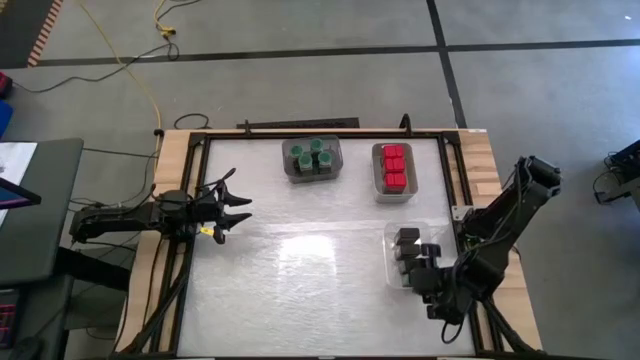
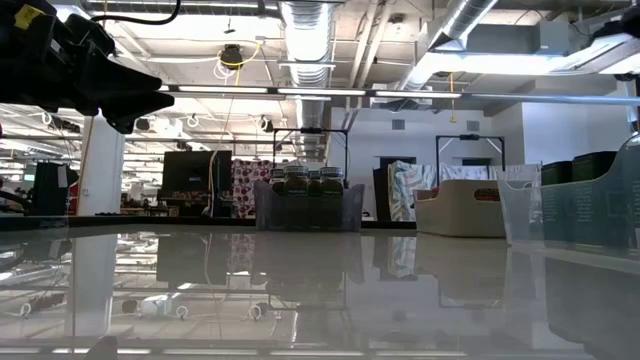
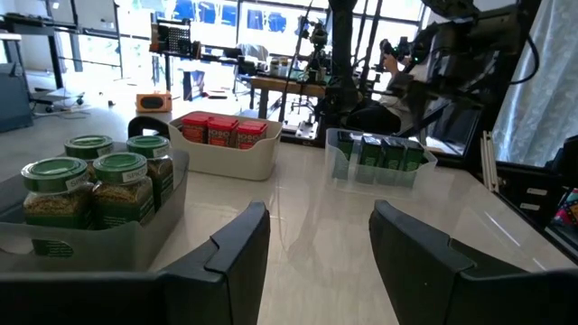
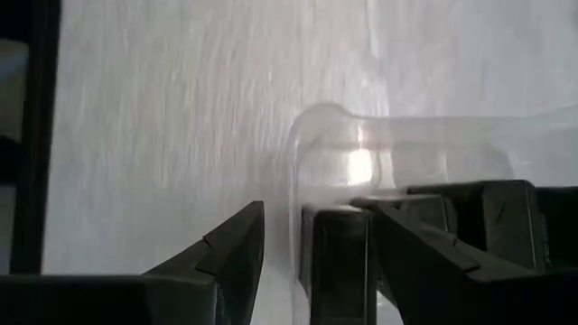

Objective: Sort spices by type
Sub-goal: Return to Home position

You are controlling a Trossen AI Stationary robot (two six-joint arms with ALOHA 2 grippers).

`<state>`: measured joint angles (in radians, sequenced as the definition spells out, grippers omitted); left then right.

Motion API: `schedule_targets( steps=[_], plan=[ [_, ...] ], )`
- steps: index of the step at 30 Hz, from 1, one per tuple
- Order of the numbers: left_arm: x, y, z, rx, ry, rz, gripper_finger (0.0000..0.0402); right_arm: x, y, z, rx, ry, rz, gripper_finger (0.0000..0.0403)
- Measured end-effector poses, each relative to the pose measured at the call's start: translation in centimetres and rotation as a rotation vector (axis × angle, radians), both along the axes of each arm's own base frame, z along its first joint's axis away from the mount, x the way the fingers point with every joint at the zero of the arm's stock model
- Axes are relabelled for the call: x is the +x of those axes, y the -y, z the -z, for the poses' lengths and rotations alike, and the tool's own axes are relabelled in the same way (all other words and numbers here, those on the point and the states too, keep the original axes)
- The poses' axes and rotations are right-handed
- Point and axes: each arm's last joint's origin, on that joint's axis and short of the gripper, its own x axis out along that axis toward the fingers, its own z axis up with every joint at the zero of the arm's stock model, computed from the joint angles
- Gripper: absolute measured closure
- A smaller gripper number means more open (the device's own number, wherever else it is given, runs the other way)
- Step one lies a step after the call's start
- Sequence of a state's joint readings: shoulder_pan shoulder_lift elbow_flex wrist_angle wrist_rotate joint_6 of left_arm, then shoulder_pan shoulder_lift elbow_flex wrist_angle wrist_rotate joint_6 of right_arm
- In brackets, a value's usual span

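Black left arm, yellow mark by its pincer, black right arm, wedge-shaped dark fingers.

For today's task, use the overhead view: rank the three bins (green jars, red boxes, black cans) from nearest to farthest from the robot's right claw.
1. The clear bin of black cans, on the table's right side, directly under the right claw.
2. The white bin of red boxes, along the far edge, right of centre.
3. The grey bin of green jars, along the far edge, further left.
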<state>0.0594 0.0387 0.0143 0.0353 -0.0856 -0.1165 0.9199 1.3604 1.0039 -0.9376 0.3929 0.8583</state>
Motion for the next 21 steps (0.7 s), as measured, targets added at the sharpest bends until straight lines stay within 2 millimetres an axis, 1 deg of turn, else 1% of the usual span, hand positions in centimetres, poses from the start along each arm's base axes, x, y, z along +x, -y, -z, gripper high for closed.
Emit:
schedule_targets(
  steps=[2, 4, 8, 11, 13, 16, 21],
  plan=[
    [0.0, 0.0, 0.0, 0.000, 0.000, 0.000, 0.0219, 0.1, -0.1, -0.3, 0.004, 0.024, 0.014, 0.0170],
    [0.0, 0.0, 0.0, 0.000, 0.000, 0.000, 0.0219, 0.3, -0.1, -0.4, 0.007, 0.082, 0.065, 0.0170],
    [0.0, 0.0, 0.0, 0.000, 0.000, 0.000, 0.0219, 0.5, -0.3, 0.0, 0.010, 0.216, 0.155, 0.0170],
    [0.0, 0.0, 0.0, 0.000, 0.000, 0.000, 0.0219, 1.0, -0.6, -0.3, 0.003, 0.335, 0.177, 0.0170],
    [0.0, 0.0, 0.0, 0.000, 0.000, 0.000, 0.0219, 1.5, -0.5, -0.3, -0.016, 0.385, 0.183, 0.0171],
    [0.0, 0.0, 0.0, 0.000, 0.000, 0.000, 0.0219, 2.2, 0.1, 0.0, -0.025, 0.408, 0.193, 0.0171],
    [0.0, 0.0, 0.0, 0.000, 0.000, 0.000, 0.0219, 3.4, 1.6, 1.5, -0.036, 0.465, 0.184, 0.0171]
  ],
)
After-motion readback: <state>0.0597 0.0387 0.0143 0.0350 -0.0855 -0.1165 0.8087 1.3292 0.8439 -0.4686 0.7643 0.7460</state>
